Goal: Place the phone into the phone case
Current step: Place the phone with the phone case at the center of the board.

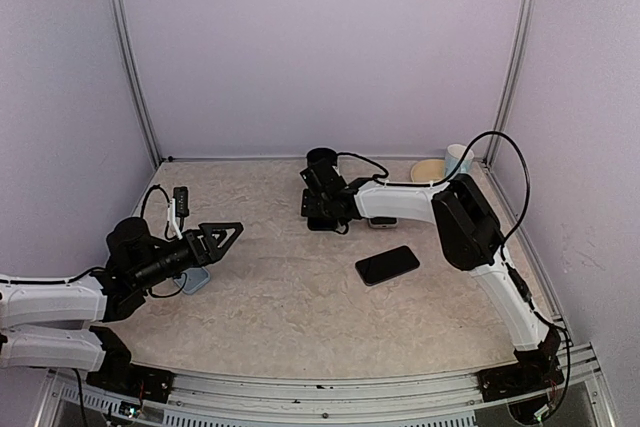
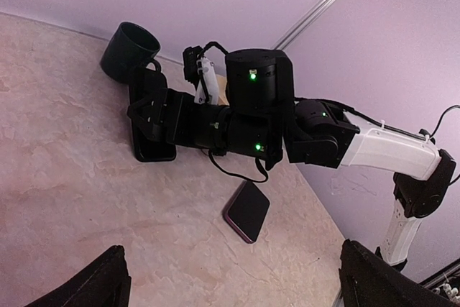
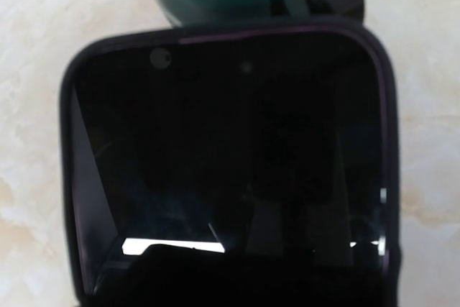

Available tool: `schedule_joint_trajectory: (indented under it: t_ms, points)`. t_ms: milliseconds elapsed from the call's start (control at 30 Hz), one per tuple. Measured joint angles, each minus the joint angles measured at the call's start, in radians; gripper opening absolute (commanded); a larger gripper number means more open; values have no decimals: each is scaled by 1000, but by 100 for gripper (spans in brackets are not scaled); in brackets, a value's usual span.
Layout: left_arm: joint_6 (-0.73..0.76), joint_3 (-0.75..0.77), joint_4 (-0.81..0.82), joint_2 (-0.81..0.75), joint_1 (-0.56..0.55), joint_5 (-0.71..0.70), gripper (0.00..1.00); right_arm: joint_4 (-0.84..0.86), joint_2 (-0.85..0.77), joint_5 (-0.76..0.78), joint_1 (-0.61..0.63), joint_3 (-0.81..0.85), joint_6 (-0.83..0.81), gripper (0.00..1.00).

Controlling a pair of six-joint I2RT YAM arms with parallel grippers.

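Marbled counter (image 1: 300,317), lilac walls. Right claw (image 1: 321,211): lowered onto the phone (image 3: 230,177), which is laid flat beside a dark mug (image 1: 322,159); whether it is pinching cannot be told. Left claw (image 1: 225,239): spread wide, nothing held. Purple-rimmed dark slab (image 1: 387,265): laid flat, apart from the phone.

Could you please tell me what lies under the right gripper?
A dark, flat slab with a purplish rim lies on the table under the right gripper, a green cup behind it. From above the gripper covers most of it; phone or case, I cannot tell.
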Motion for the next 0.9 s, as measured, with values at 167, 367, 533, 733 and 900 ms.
schedule_joint_trajectory:
  t_ms: [167, 367, 533, 733, 900]
  points:
    - [1, 0, 0, 0, 0, -3, 99, -1, 8, -17, -6, 12, 7, 73]
    - [5, 0, 0, 0, 0, -9, 99, 0, 10, -34, -11, 13, 11, 74]
    - [8, 0, 0, 0, 0, -17, 99, -4, 15, -48, -16, 21, 14, 75]
    - [11, -1, 0, -2, 0, -24, 99, -5, 24, -57, -18, 29, 14, 78]
    - [11, -2, 0, -13, 0, -26, 99, 0, 30, -61, -20, 31, 19, 79]
